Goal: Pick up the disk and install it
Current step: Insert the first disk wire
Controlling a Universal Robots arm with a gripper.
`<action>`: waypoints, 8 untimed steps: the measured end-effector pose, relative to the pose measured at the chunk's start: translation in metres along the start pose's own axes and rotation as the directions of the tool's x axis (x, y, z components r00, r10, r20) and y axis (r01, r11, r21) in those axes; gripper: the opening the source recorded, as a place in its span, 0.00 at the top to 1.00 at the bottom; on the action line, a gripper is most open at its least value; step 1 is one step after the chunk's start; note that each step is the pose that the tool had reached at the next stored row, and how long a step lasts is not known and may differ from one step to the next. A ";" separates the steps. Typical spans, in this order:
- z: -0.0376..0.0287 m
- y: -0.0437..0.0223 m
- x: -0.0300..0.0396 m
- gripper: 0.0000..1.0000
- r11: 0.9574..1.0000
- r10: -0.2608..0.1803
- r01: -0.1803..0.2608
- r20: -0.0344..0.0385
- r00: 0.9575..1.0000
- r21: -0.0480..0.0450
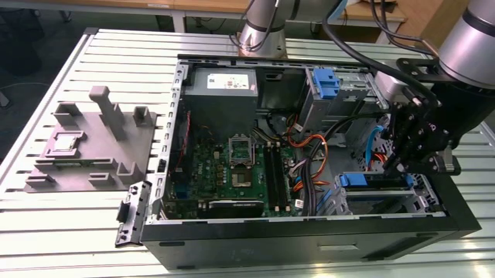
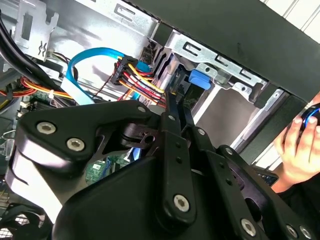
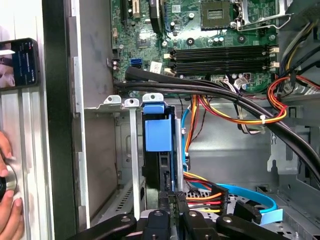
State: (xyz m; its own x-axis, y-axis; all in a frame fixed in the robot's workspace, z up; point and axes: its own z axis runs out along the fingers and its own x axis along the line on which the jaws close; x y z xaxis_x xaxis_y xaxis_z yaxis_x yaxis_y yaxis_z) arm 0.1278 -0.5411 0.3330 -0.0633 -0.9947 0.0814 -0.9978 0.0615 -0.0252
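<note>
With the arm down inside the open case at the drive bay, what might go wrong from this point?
1. The gripper sits at the disk in the metal drive bay; if the blue carrier is misaligned it may jam on the bay rails.
2. The bundle of coloured wires and the blue flat cable lie close beside the disk and might snag or get pinched.
3. A person's hand rests just outside the case wall, near the arm's workspace.
</note>
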 end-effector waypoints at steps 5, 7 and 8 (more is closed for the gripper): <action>0.0002 -0.0001 0.0001 0.83 1.000 0.014 -0.014 -0.001 1.000 -0.002; 0.0004 -0.0001 0.0001 0.83 1.000 0.015 -0.015 -0.001 1.000 -0.002; 0.0005 -0.0001 0.0001 0.83 1.000 0.015 -0.015 -0.001 1.000 -0.003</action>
State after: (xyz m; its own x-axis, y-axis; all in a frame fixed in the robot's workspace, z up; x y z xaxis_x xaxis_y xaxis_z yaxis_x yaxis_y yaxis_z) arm 0.1279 -0.5412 0.3325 -0.0788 -0.9935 0.0816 -0.9967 0.0771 -0.0240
